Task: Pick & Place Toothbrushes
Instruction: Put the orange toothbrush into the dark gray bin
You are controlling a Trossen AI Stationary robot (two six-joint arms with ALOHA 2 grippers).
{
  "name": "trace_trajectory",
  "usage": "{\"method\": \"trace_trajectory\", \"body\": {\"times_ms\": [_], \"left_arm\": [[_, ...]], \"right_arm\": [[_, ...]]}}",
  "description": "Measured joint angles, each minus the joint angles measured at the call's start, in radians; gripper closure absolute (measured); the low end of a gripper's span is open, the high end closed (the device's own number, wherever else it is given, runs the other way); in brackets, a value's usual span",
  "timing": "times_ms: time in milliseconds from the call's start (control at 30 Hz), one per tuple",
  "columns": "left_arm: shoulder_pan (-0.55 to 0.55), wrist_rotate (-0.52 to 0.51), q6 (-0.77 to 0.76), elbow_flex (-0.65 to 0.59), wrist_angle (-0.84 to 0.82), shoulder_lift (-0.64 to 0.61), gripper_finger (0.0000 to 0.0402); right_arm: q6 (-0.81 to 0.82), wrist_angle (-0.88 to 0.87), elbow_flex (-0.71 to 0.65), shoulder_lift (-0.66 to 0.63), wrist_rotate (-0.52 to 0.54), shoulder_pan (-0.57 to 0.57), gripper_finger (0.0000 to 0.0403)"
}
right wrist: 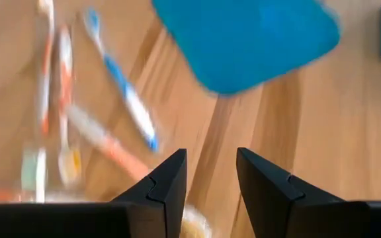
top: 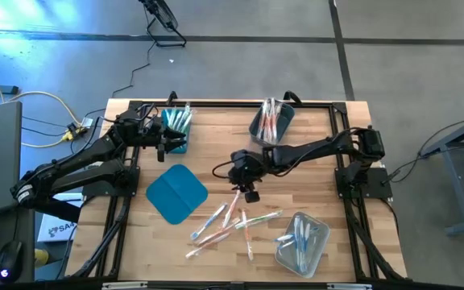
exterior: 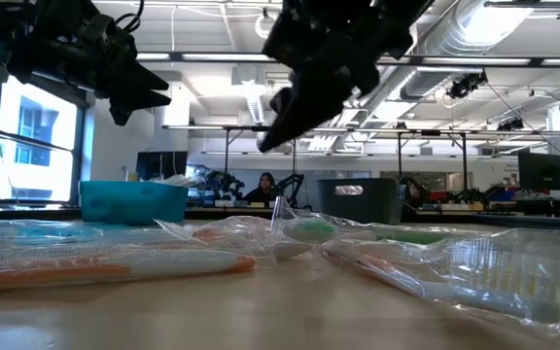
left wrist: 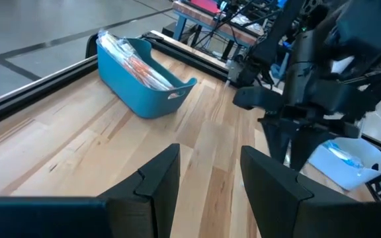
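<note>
Several loose toothbrushes [top: 232, 221], pale with orange, blue or green parts, lie flat on the wooden table near its front edge; in the low view they show in clear wrappers [exterior: 115, 261]. My right gripper [top: 250, 196] hangs open just above and behind them, slanting down, with nothing between its fingers [right wrist: 210, 158]. The nearest brushes [right wrist: 121, 99] lie ahead of it. My left gripper [top: 166, 147] waits open and raised beside the teal bin [top: 177, 127] at the far left, its gap bare [left wrist: 209, 158].
A flat teal lid [top: 176, 193] lies left of the loose brushes. A grey-blue bin [top: 272, 122] with brushes stands at the far middle, and a clear bin [top: 303, 240] with a few brushes at the near right. Black rails [top: 119, 217] run along the table's sides.
</note>
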Motion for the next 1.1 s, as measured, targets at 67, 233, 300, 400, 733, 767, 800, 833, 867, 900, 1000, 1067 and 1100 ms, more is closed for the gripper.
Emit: {"method": "trace_trajectory", "body": {"times_ms": [67, 233, 300, 400, 733, 767, 800, 833, 867, 900, 1000, 1067, 1100], "left_arm": [[0.0, -0.001, 0.0, 0.0, 0.0, 0.0, 0.0245], [0.0, -0.003, 0.0, 0.0, 0.0, 0.0, 0.0245], [0.0, -0.003, 0.0, 0.0, 0.0, 0.0, 0.0245], [0.0, -0.003, 0.0, 0.0, 0.0, 0.0, 0.0245], [0.0, -0.003, 0.0, 0.0, -0.049, 0.0, 0.0245], [0.0, -0.003, 0.0, 0.0, -0.055, 0.0, 0.0245], [0.0, -0.003, 0.0, 0.0, -0.055, 0.0, 0.0245], [0.0, -0.003, 0.0, 0.0, -0.054, 0.0, 0.0245], [0.0, -0.002, 0.0, 0.0, -0.053, 0.0, 0.0245], [0.0, -0.003, 0.0, 0.0, -0.053, 0.0, 0.0245], [0.0, -0.003, 0.0, 0.0, -0.053, 0.0, 0.0245], [0.0, -0.002, 0.0, 0.0, -0.052, 0.0, 0.0245], [0.0, -0.002, 0.0, 0.0, -0.053, 0.0, 0.0245]], "right_arm": [[-0.02, -0.033, 0.0, 0.0, 0.001, 0.0, 0.0278], [-0.022, -0.066, 0.0, 0.0, -0.002, 0.0, 0.0278], [-0.022, -0.067, 0.0, 0.009, -0.003, 0.0, 0.0278], [-0.022, -0.076, -0.001, 0.034, -0.008, 0.002, 0.0278], [-0.022, -0.068, 0.0, 0.081, 0.001, 0.027, 0.0278], [-0.022, -0.075, 0.0, 0.083, 0.0, 0.027, 0.0278], [-0.02, -0.084, -0.001, 0.084, 0.002, 0.027, 0.0278], [-0.02, -0.083, -0.001, 0.086, 0.001, 0.027, 0.0278], [-0.02, -0.075, -0.001, 0.093, 0.001, 0.027, 0.0278], [-0.021, -0.074, -0.001, 0.097, 0.001, 0.027, 0.0278], [-0.021, -0.082, -0.003, 0.107, 0.001, 0.027, 0.0278], [-0.027, -0.075, -0.001, 0.118, 0.001, 0.027, 0.0278], [-0.029, -0.088, -0.002, 0.122, 0.002, 0.027, 0.0278]]}}
